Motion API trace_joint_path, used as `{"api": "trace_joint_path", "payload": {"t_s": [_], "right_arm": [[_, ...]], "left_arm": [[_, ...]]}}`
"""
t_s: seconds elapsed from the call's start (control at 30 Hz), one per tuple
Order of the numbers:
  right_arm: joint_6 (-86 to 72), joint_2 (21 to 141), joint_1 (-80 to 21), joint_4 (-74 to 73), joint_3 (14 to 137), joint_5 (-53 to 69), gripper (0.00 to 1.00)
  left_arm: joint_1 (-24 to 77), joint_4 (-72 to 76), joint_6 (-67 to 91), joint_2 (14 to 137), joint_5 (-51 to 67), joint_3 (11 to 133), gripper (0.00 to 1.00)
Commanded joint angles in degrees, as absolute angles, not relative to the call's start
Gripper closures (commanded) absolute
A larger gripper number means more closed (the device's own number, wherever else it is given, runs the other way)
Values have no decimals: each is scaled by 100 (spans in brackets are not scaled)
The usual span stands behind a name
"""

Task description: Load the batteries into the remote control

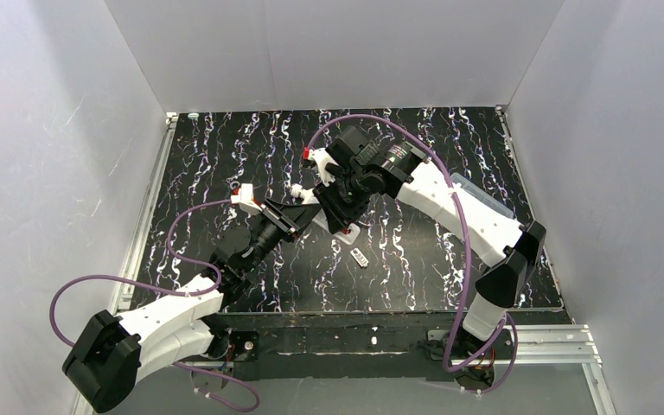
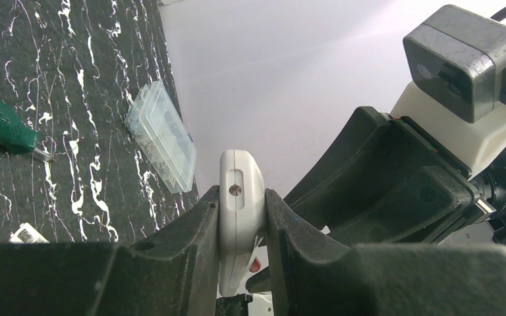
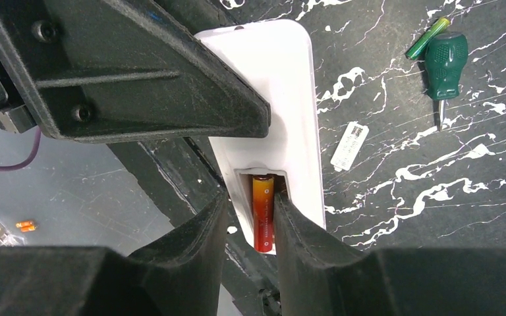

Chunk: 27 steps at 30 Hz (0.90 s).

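Reaches up from lower left to frame centre, clamping the remote control [image 2: 240,191] edgewise in the left jaws above the tabletop [image 1: 225,156]. Folds over from the right, wrist pointing down, straddling with right jaws slightly apart the battery [image 3: 263,210] seated in its back.

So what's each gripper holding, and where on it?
Left gripper clamps the remote control on the half away from its bay. Right gripper flanks a battery lying in that bay; whether it grips cannot be told.
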<state>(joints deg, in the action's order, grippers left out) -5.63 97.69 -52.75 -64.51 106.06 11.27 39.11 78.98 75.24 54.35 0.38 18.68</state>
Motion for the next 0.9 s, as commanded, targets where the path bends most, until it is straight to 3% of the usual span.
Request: {"api": "trace_joint_path", "payload": {"t_s": [0.0,0.7,0.87], "right_arm": [[-469,9501,-5265,-6332,10765,843,60],[-283,8870,-5265,-5715,10455,922,54],[421,8090,-5265,-4751,9682,1269,55]], "left_arm": [[3925,8561,7559,5327,80,2065,100],[3924,8488,7599,5326,-110,2065,100],[3928,8468,7733,5339,-197,2095,100]]}}
